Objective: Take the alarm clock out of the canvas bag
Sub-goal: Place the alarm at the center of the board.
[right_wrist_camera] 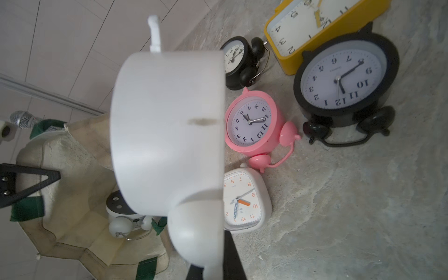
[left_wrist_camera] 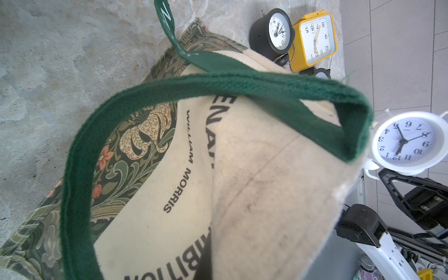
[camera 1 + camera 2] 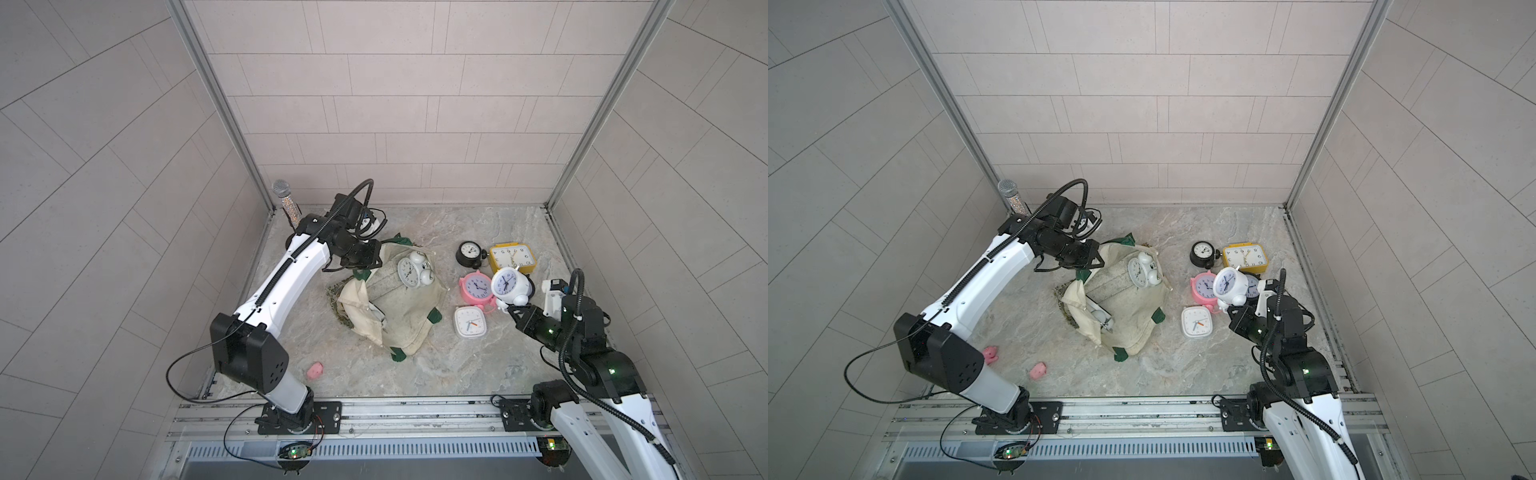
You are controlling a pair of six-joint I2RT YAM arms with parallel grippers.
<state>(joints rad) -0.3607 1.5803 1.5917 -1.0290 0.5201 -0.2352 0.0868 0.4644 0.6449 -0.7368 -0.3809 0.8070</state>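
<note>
The white twin-bell alarm clock [image 3: 506, 284] is out of the canvas bag [image 3: 407, 324] and hangs in the air, well over toward the right edge of the table [image 3: 457, 374]. The right claw [image 3: 515, 309] pinches it from the near side, at the bell end as far as I can tell. The clock's body therefore sits just beyond the claw, toward the far edge, with its face tilted up and its drum lying across the claw's reach. Straight under it things are crowded: the pink clock [image 3: 476, 286] and the white square clock [image 3: 469, 322] lie just beside, and a big black clock [image 1: 344, 80] and the yellow clock [image 3: 512, 255] lie a little farther off. I reckon setting it down calls for the barer table toward the near right corner. The bag slumps in the middle of the table. The left claw [image 3: 365, 259] is pressed together at the bag's far-left rim, seemingly on the cloth by the green strap handle [image 2: 218, 82], though the exact bite is hidden. A second twin-bell clock [image 3: 411, 270] rests on the bag's cloth and another [image 3: 1100, 318] shows in its mouth, both nearer the left arm.
</note>
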